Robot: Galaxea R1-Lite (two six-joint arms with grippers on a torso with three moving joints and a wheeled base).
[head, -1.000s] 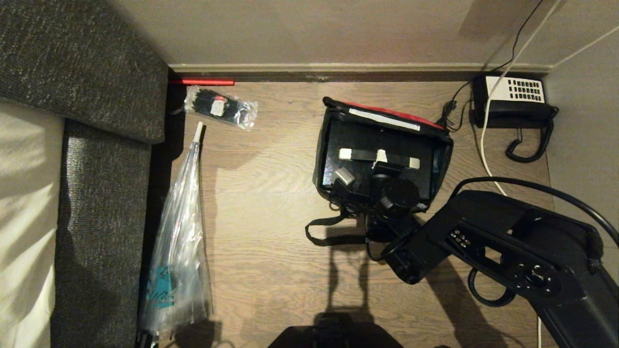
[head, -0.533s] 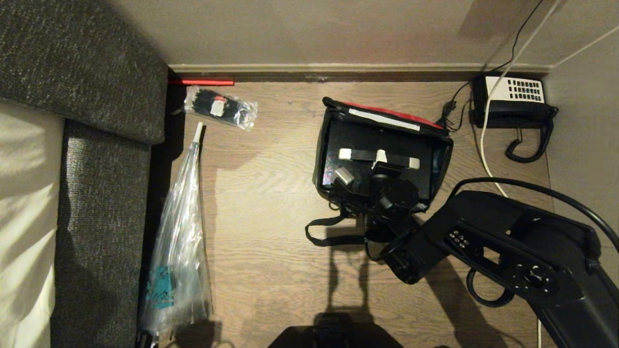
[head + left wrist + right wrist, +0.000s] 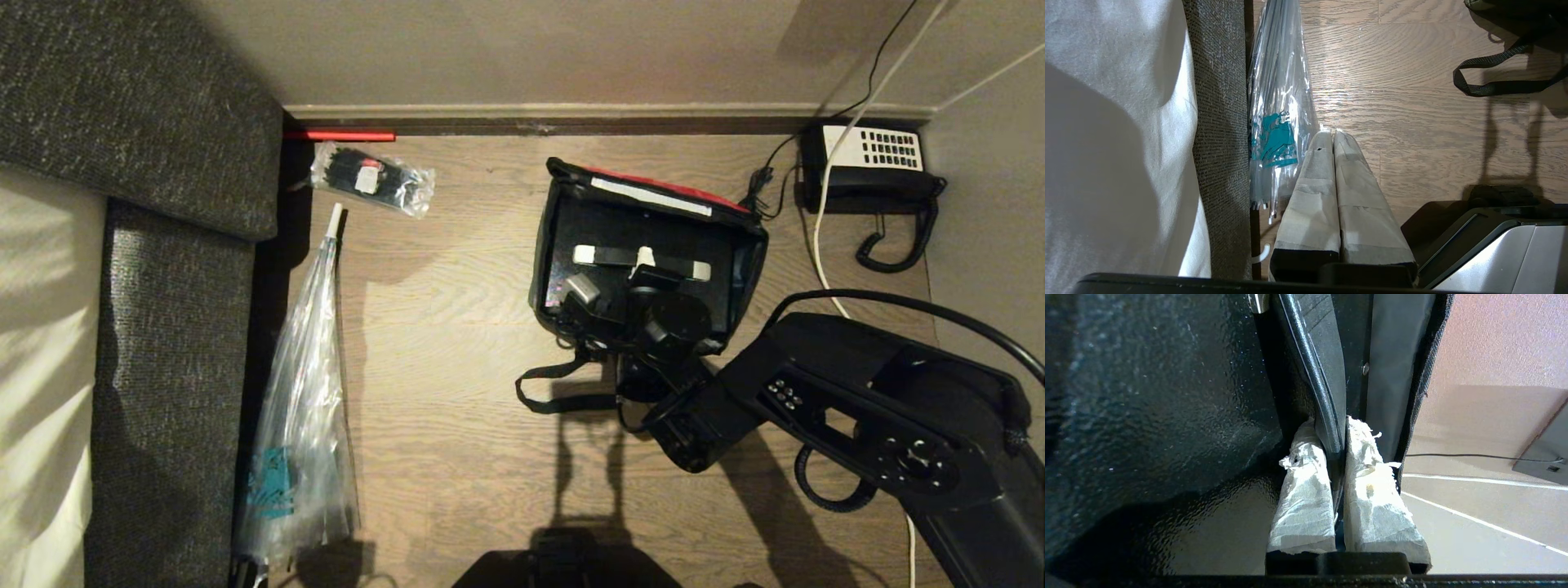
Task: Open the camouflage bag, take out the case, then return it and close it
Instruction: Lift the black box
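The camouflage bag [image 3: 542, 245] stands open on the wooden floor near the far wall, its red lid edge [image 3: 669, 184] folded back. The glossy black case [image 3: 604, 233] fills it, and a black handle strip with white ends [image 3: 600, 256] lies across its top. My right gripper [image 3: 645, 276] reaches down over the case. In the right wrist view it [image 3: 1333, 430] is shut on that thin black strip, between the case's surface [image 3: 1147, 396] and the bag's grey lining [image 3: 1392, 355]. My left gripper [image 3: 1333, 132] hangs shut and empty high beside the sofa.
A black-and-white telephone [image 3: 869, 167] with cords sits in the far right corner. A grey sofa [image 3: 163, 286] borders the left. A clear plastic bag and a clear plastic umbrella lie beside it. The bag's strap [image 3: 547, 388] loops onto the floor towards me.
My right forearm has shifted very slightly. The grip on the strip is the same, and the bag and case sit as before.
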